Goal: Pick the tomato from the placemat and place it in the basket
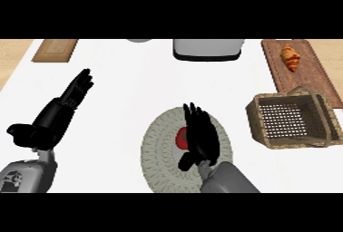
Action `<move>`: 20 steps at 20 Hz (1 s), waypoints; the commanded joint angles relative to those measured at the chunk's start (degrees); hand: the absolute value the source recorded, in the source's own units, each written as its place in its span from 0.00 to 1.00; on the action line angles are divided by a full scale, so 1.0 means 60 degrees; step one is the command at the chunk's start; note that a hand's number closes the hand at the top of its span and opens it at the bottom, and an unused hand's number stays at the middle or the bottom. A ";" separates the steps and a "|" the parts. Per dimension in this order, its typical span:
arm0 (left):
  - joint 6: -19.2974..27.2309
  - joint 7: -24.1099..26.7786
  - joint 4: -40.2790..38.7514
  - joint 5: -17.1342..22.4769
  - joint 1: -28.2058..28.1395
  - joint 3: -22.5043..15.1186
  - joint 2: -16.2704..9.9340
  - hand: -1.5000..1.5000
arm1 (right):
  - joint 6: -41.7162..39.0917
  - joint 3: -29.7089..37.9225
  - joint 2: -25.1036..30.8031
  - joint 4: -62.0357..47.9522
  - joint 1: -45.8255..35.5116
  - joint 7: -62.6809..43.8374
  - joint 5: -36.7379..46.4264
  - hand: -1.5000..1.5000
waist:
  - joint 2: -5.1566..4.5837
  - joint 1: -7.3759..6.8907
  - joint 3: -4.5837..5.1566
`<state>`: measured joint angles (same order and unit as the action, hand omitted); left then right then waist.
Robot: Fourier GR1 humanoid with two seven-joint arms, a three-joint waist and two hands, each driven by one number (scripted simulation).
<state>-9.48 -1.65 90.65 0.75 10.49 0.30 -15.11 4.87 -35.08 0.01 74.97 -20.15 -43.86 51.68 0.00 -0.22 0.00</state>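
Your right robot hand (199,136) hovers released over the tomato (181,138) on the placemat (159,136), basket (293,118) to its right, left robot hand (59,113) released too.

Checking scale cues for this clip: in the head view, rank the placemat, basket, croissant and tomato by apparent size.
1. placemat, largest.
2. basket.
3. croissant, though it lies farther from the camera.
4. tomato; the right hand partly hides it, so its place against the croissant is unsure.
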 commanded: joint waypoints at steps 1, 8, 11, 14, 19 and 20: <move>0.0057 0.0093 0.0191 -0.0188 -0.0296 -0.0159 0.0456 0.50 | -0.0129 0.0641 -0.0001 -0.0624 -0.0088 0.0565 -0.0013 0.00 | 0.0000 0.0009 -0.0001; -0.0487 0.0492 -0.0100 -0.0195 -0.0418 0.0455 0.0100 0.50 | 0.0484 0.0086 0.0000 -0.1245 -0.0017 0.0745 -0.0597 0.00 | -0.0005 -0.0012 0.0000; -0.0370 0.0365 -0.0450 -0.0414 0.0109 0.0340 0.0311 0.50 | 0.0022 0.0434 0.0000 -0.1825 -0.0613 0.1166 -0.1118 0.00 | -0.0014 0.0000 -0.0001; -0.0050 0.0194 0.0089 -0.0646 -0.0090 0.0077 0.0602 0.50 | -0.0173 -0.0432 0.0000 -0.2234 -0.0652 0.0966 -0.1281 1.00 | -0.0013 -0.0038 -0.0001; -0.0263 0.0095 0.0278 -0.0665 -0.0216 0.0188 0.0651 0.50 | 0.0623 -0.0893 0.0001 -0.2342 -0.0656 0.0798 -0.1232 1.00 | -0.0001 -0.0022 -0.0002; -0.0061 -0.0187 -0.0380 -0.0718 0.0587 0.0199 0.0792 0.50 | -0.0043 -0.0689 0.0002 -0.2186 -0.1002 0.0678 -0.1090 1.00 | -0.0005 0.0016 -0.0001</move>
<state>-10.96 -0.76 90.21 -2.66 10.31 1.63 -11.58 5.48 -37.92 0.34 63.48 -25.08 -39.16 43.71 0.44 -0.22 0.19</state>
